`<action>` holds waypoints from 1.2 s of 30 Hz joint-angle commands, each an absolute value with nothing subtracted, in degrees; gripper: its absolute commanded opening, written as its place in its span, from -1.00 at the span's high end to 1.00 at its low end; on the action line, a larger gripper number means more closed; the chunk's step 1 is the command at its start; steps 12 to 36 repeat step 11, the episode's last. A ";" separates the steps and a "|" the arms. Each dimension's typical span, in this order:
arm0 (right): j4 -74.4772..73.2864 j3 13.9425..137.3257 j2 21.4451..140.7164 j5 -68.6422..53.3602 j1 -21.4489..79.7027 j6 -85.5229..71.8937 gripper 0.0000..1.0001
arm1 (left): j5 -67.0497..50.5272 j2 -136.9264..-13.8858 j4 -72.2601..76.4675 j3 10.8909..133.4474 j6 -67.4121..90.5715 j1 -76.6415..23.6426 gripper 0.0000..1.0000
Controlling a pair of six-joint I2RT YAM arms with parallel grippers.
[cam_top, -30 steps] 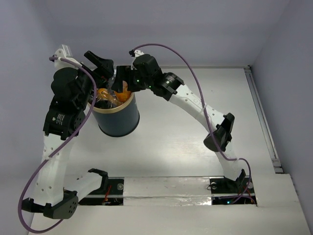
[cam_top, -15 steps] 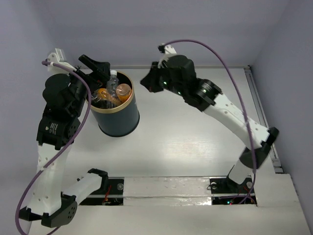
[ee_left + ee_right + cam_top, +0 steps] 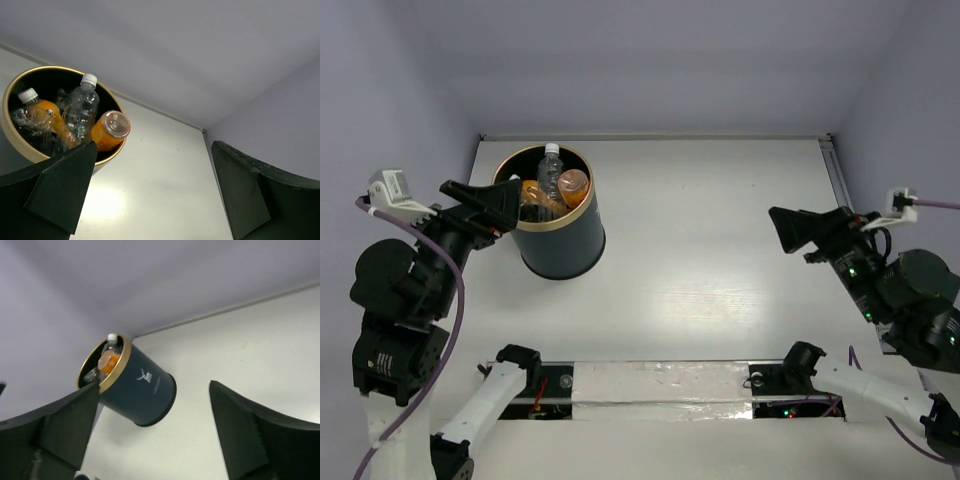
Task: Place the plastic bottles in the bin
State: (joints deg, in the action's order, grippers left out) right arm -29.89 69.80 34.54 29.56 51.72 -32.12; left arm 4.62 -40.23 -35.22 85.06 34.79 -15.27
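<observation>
The two fingers of the left gripper point(image 3: 490, 205) are standing apart in the top view, with nothing between them. They are pointing at the round dark navy bin with the gold-tan rim point(image 3: 563, 252), near its left side. The right gripper point(image 3: 798, 232) is hanging well apart at the right, also spread and empty. The bin is standing upright on the white table point(image 3: 700, 290), mouth up. Inside, the small plastic bottles point(image 3: 560, 185) are leaning at angles, some with caps upward.

In the left wrist view, a clear bottle with white cap point(image 3: 82, 107) is leaning a little to the right. An orange-filled bottle with its clear base up is leaning against the rim.

In the right wrist view, the fingers point(image 3: 250, 435) are wide apart, and the bin is showing between them, well apart.
</observation>
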 commanded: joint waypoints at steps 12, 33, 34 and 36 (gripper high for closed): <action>-42.36 70.84 31.46 41.75 51.77 -36.30 -1.00 | -2.11 -37.09 -34.81 80.42 38.23 -14.77 -0.98; -42.36 70.84 31.46 41.75 51.77 -36.30 -1.00 | -2.11 -37.09 -34.81 80.42 38.23 -14.77 -0.98; -42.36 70.84 31.46 41.75 51.77 -36.30 -1.00 | -2.11 -37.09 -34.81 80.42 38.23 -14.77 -0.98; -42.36 70.84 31.46 41.75 51.77 -36.30 -1.00 | -2.11 -37.09 -34.81 80.42 38.23 -14.77 -0.98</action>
